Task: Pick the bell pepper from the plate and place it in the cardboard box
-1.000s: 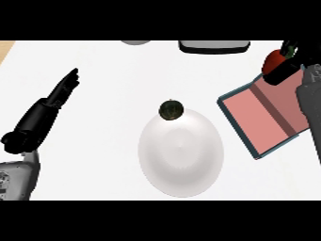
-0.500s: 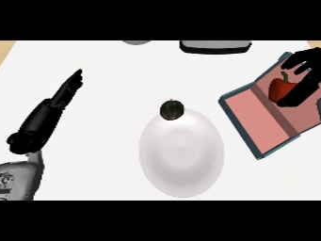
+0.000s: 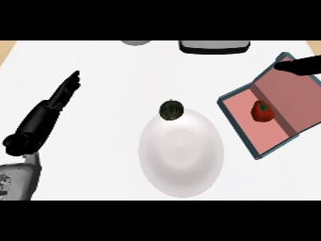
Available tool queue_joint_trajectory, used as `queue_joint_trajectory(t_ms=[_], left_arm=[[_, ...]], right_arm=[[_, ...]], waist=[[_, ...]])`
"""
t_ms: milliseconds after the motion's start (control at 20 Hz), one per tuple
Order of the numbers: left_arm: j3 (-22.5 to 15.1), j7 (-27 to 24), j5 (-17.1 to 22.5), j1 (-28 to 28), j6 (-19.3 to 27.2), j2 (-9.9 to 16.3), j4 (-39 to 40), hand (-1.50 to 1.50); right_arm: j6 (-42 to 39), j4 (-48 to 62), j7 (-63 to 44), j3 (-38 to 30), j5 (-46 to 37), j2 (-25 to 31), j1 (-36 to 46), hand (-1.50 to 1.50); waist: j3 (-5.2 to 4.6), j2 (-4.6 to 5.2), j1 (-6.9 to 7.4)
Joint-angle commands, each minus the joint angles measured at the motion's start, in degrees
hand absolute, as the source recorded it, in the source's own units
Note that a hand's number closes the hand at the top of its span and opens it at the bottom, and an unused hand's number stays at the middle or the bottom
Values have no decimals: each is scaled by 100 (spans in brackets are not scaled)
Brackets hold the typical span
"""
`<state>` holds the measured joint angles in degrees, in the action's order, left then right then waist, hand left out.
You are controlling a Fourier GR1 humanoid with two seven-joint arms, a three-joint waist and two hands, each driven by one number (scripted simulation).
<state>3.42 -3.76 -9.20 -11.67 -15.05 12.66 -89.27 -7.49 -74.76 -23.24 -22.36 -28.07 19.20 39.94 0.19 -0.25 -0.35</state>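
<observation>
Lying in the cardboard box (image 3: 298, 96), the bell pepper (image 3: 261, 111) is free of the straight-fingered right hand (image 3: 308, 64)

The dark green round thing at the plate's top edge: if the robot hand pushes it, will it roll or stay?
The dark green round thing would probably roll, since it looks nearly ball-shaped. It sits right at the rim of the plate, so a push might send it onto the counter. It seems small, probably light.
</observation>
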Motion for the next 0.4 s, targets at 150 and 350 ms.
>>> queue_joint_trajectory(t_ms=[150,350], left_arm=[[-104,-159,-67,131,36,-104,-51,0],[87,-84,-83,-236,46,16,289,0]], right_arm=[[1110,202,691,-1498,1053,-278,-301,-150],[967,23,1074,-1812,1519,-55,-752,-150]], waist=[[-8,49,35],[-16,33,-15]])
